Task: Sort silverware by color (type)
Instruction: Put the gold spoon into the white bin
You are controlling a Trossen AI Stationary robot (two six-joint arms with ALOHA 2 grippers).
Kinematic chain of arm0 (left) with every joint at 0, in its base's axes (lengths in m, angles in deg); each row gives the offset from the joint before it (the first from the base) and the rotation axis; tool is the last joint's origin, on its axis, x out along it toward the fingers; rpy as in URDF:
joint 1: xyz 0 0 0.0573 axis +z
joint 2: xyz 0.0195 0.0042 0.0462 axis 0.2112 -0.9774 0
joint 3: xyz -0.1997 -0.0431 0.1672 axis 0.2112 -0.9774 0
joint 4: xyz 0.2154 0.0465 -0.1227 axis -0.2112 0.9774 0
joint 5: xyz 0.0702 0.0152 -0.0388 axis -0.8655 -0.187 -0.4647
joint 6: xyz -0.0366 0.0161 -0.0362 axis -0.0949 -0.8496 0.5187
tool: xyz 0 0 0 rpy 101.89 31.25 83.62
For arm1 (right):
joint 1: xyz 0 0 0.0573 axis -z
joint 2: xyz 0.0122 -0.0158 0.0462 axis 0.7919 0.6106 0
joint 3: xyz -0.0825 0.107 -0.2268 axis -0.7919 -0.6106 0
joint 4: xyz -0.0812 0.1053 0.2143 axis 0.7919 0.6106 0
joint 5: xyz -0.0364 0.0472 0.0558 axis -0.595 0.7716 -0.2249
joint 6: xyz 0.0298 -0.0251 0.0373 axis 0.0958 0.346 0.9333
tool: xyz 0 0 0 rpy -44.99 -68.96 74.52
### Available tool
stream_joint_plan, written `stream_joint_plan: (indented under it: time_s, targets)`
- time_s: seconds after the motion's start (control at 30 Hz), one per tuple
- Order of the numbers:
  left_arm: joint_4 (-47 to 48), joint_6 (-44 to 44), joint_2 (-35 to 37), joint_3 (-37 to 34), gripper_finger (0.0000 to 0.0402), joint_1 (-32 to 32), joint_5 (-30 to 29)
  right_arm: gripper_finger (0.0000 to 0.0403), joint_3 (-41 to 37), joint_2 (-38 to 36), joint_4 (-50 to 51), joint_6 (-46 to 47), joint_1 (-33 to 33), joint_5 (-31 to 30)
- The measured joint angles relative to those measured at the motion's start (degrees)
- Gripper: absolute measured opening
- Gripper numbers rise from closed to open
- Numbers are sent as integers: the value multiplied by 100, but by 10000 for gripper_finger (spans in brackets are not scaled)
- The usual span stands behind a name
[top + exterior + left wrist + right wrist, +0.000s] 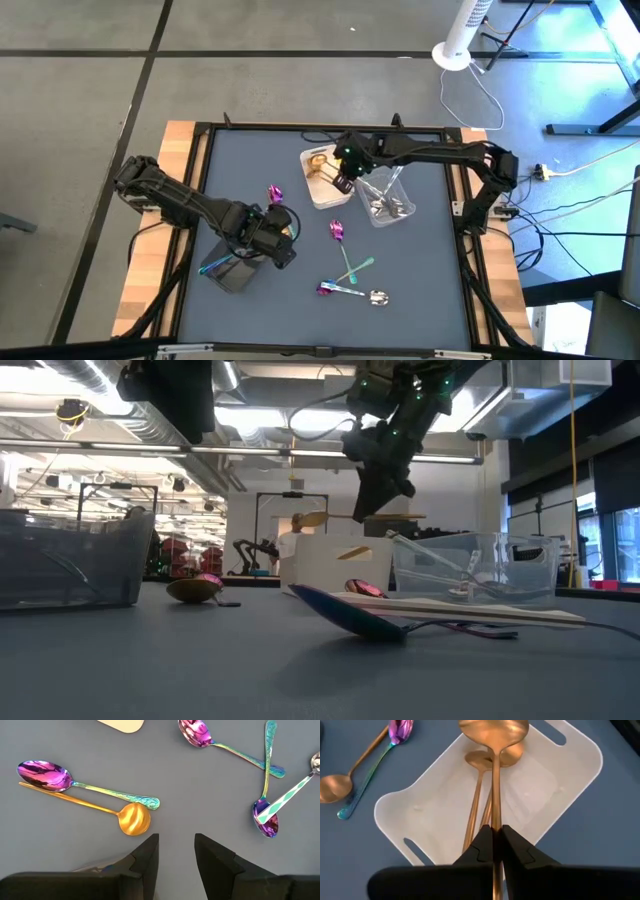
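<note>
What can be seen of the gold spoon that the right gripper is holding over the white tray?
The gold spoon is slim, with a shiny, copper-gold metal look, an oval bowl and a thin straight handle. The right gripper is shut on that handle, pinching it between both fingers, with the bowl pointing away from the wrist. The low view shows it lifted and roughly level, clear of the white tray underneath. Other gold pieces already lie in that tray below it; the held spoon seems to touch only the fingers.

Bright, even overhead light; ceiling strips (300,410) glare in low view; near spoon (350,615) blurred; soft shadows on tabletop (420,270)
</note>
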Motion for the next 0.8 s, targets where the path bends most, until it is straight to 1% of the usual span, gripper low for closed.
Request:
stream_joint_plan:
  time_s: [0.37, 0.5, 0.7, 0.8]
  targets:
    - [-39, -4, 0, -2, 120, -1, 1, 5, 2, 487, -54, 15, 0, 113]
    - [-49, -7, 0, -2, 120, -2, 2, 5, 2, 527, -73, 13, 0, -24]
    - [-64, -7, 0, -2, 120, -2, 2, 5, 2, 527, -94, 13, 0, -31]
    - [-66, -9, 0, -2, 120, -2, 2, 12, 2, 527, -116, 12, 0, -29]
